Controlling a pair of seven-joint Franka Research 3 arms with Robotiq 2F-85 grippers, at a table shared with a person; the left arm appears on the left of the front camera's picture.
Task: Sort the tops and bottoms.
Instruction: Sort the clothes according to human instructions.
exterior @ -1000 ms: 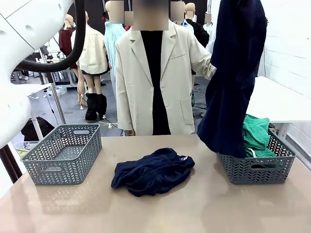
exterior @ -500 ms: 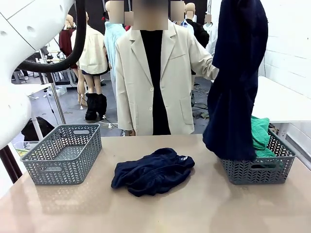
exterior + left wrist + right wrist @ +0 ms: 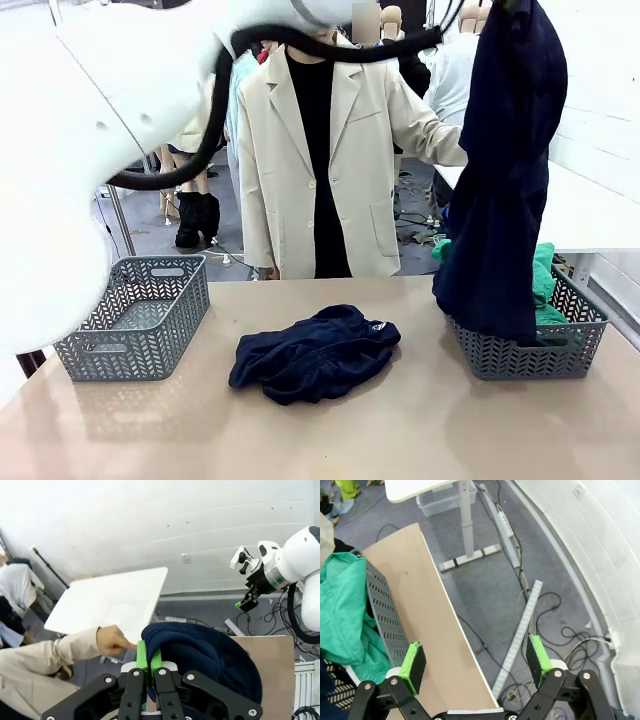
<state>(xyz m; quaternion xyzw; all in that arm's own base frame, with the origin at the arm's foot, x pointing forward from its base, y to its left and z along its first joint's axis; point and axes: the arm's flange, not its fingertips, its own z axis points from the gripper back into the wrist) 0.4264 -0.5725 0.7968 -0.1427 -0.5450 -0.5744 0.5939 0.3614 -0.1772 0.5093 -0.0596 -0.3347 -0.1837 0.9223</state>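
Front view, upper right: navy garment hanging over grey basket with green garment; centre: dark garment, small white label unreadable. Wrist views: left gripper clamped on navy garment, right gripper spread apart.

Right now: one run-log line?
left hand: shut on navy garment, hanging at right basket | right hand: open, empty | green garment: in right basket | second navy garment: table centre

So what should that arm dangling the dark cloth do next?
Probably lower it and let go: the left gripper is shut on the navy garment, whose lower end hangs at the rim of the basket holding the green garment.
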